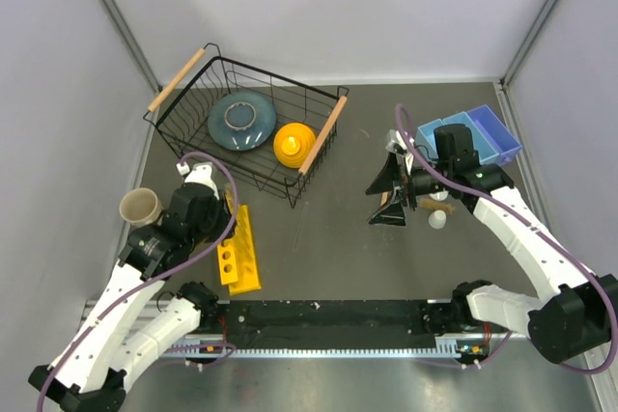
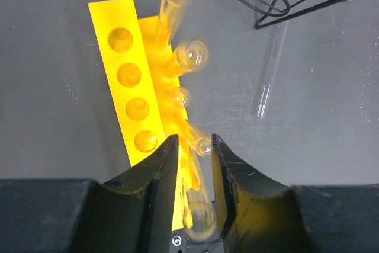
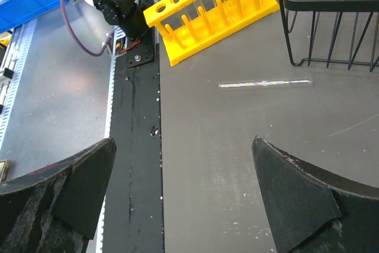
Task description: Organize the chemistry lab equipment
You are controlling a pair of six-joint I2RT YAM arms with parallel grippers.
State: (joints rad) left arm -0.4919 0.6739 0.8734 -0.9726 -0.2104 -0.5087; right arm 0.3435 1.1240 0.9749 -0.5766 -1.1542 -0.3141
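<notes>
The left hand (image 2: 194, 141) has its fingers set close on either side of a glass tube (image 2: 199, 217) standing in the yellow rack (image 2: 125, 57) (whether they clamp it, I cannot tell). In the same rack lean four other tubes (image 2: 190, 54). One loose clear tube (image 2: 269, 69) lies flat on the worktop (image 3: 237, 146), just beside the wire basket (image 2: 275, 1). The right hand (image 3: 182, 146) hangs wide open and empty above the worktop.

A black wire basket (image 1: 280, 77) with two pale wooden handles sits on the dark bench (image 1: 338, 238). Inside the basket lie a blue-grey plate (image 1: 241, 121) and, just right of it, a yellow dome (image 1: 294, 144). A beige cup (image 1: 141, 206) stands apart, off the basket's near left corner.
</notes>
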